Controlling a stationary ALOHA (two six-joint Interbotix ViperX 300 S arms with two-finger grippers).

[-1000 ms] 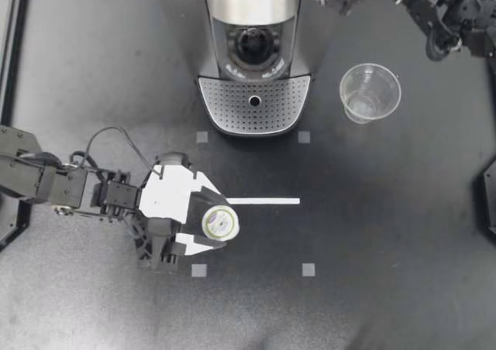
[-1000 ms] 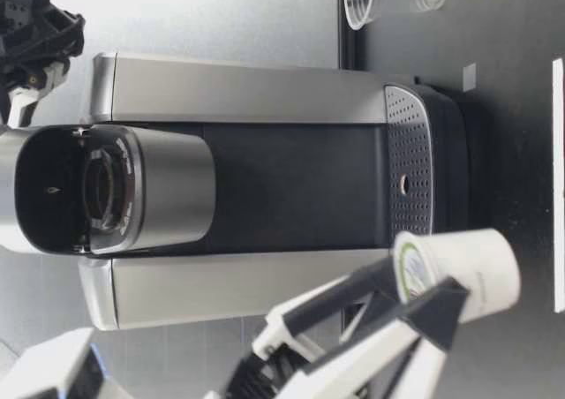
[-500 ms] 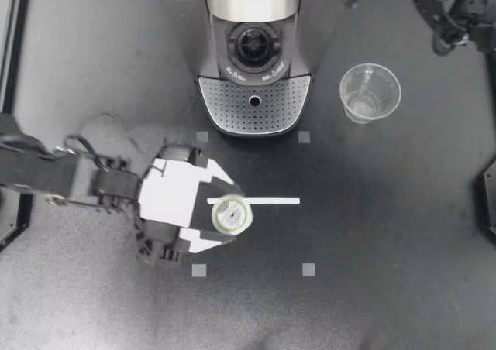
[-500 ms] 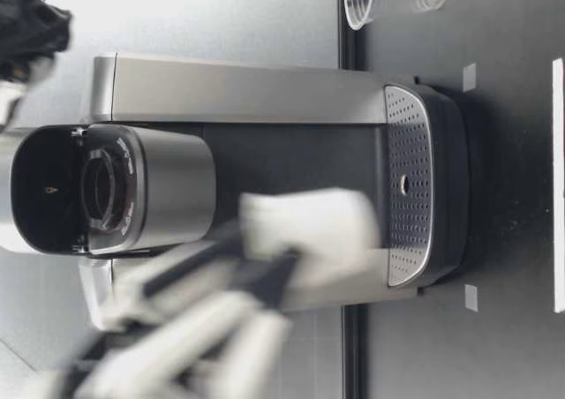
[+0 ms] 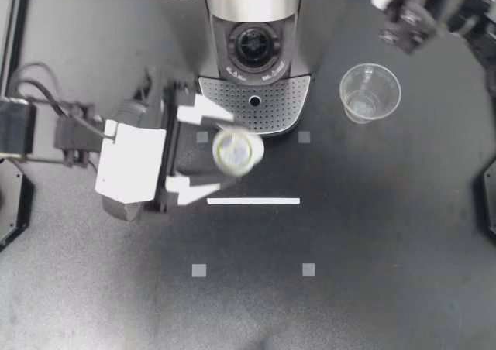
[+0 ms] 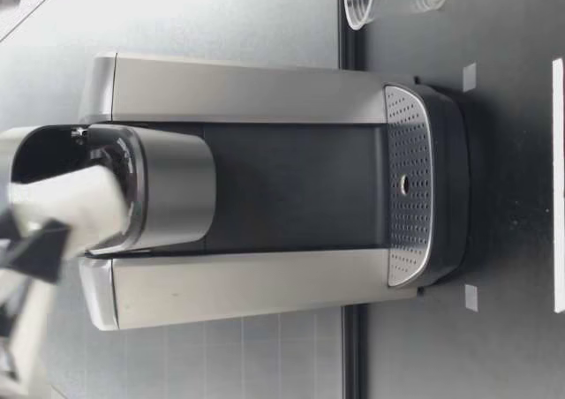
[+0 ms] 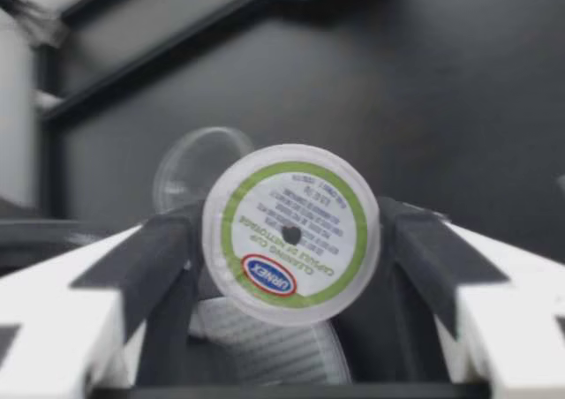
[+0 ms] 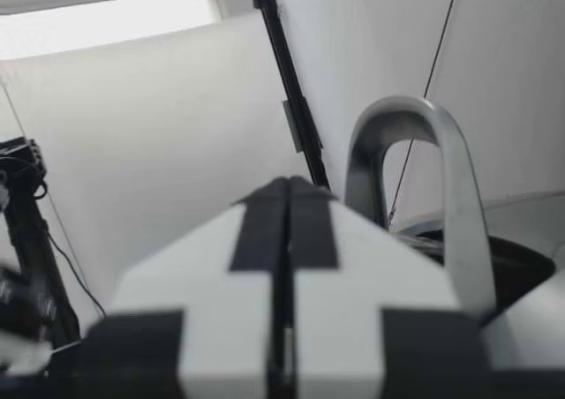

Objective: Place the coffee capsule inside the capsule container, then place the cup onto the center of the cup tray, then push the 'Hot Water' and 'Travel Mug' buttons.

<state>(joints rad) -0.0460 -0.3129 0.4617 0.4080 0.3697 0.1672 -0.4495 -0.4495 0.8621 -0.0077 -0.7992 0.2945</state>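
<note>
My left gripper (image 5: 230, 150) is shut on the coffee capsule (image 5: 237, 150), a white pod with a green-ringed foil lid. It holds the pod in the air just in front of the perforated cup tray (image 5: 254, 102). Behind the tray, the machine's capsule container (image 5: 254, 46) stands open. In the low view the capsule (image 6: 72, 207) hangs level with the machine's open head (image 6: 106, 191). In the left wrist view the capsule (image 7: 291, 222) sits lid-up between both fingers (image 7: 150, 259). The clear cup (image 5: 370, 92) stands upright to the right of the machine. My right gripper (image 5: 403, 26) is shut and empty at the back right.
A white tape strip (image 5: 253, 201) and small grey square markers (image 5: 308, 269) lie on the black table. The right wrist view shows the machine's silver handle arch (image 8: 415, 178) beside the shut gripper (image 8: 287, 240). A black frame edges the table (image 5: 17, 56).
My left gripper has risen off the table with the capsule and carried it toward the machine's front. The right arm has shifted at the back right corner.
</note>
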